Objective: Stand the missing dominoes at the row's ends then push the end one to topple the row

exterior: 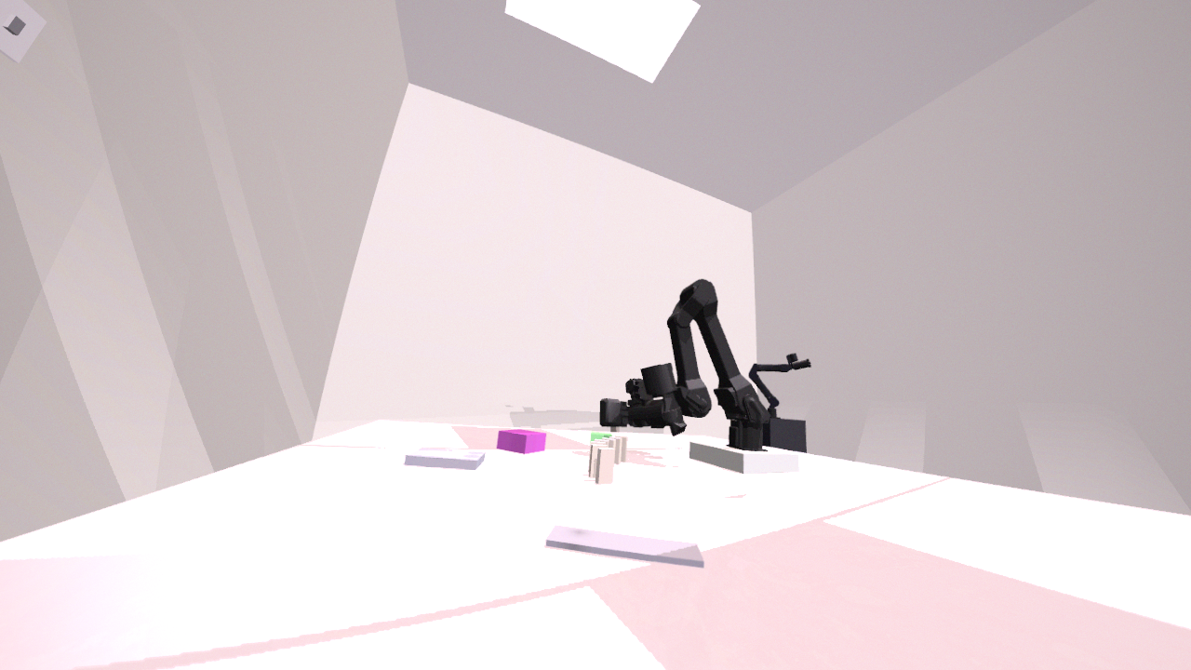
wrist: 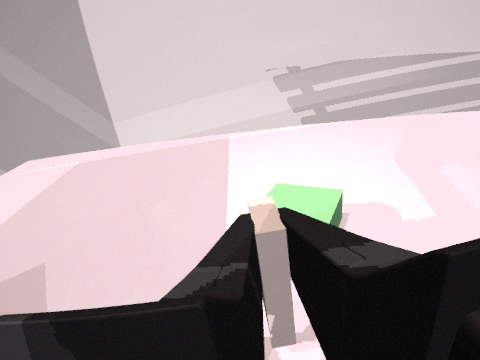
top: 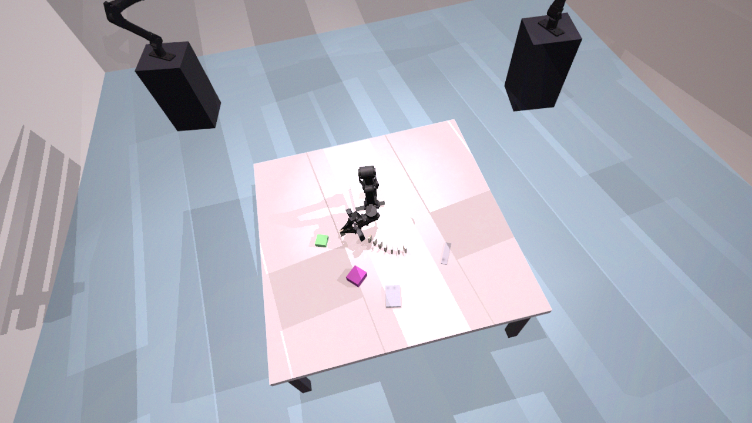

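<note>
Gripping a pale domino (wrist: 277, 285) between its fingertips, the tool (top: 341, 231) (wrist: 264, 223) hangs near one end of the curved row of standing dominoes (top: 391, 249) (exterior: 605, 464). A green block (top: 321, 240) (exterior: 599, 435) (wrist: 307, 200) sits near the tool; a purple block (top: 356, 275) (exterior: 521, 441) and two flat pale slabs (top: 393, 296) (exterior: 444, 460) lie elsewhere on the table (top: 315, 336) (exterior: 333, 574) (wrist: 125, 210), apart from the row.

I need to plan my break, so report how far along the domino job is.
Done: a curved row of dominoes stands upright; which of them the arm placed, I cannot tell.
In hand: one domino, gripped by the tool near the row's green-block end.
Left: stand and release it, add any others missing, then push the end one.
</note>
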Controlling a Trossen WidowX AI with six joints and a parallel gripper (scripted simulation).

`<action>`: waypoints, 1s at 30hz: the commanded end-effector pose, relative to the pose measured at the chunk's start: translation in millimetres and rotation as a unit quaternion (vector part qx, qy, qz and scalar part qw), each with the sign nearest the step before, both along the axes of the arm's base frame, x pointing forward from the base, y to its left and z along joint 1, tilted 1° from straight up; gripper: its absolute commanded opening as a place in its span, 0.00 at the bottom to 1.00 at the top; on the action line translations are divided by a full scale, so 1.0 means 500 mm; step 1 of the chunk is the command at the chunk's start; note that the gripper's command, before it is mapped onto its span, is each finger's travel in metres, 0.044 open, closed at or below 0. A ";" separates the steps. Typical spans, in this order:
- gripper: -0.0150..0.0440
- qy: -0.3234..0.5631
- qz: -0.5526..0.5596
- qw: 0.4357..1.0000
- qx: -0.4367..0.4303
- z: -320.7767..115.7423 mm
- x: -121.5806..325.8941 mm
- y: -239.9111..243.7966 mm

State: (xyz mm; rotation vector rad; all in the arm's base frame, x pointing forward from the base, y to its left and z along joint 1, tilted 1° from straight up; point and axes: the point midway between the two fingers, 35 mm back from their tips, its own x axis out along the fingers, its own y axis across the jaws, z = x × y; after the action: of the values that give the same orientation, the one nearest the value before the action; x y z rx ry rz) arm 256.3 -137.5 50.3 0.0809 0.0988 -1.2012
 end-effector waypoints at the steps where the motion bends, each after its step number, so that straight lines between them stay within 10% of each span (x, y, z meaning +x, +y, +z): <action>1: 0.30 -0.001 -0.001 1.000 0.006 -0.022 0.003 -0.002; 23: 0.30 0.000 -0.007 1.000 0.017 -0.075 -0.001 -0.008; 30: 0.61 0.000 -0.007 1.000 0.017 -0.075 -0.001 -0.008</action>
State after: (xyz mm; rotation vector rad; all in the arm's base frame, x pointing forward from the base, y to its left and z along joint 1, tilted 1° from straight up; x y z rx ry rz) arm 255.4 -141.9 13.1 0.1059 0.1222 -1.2182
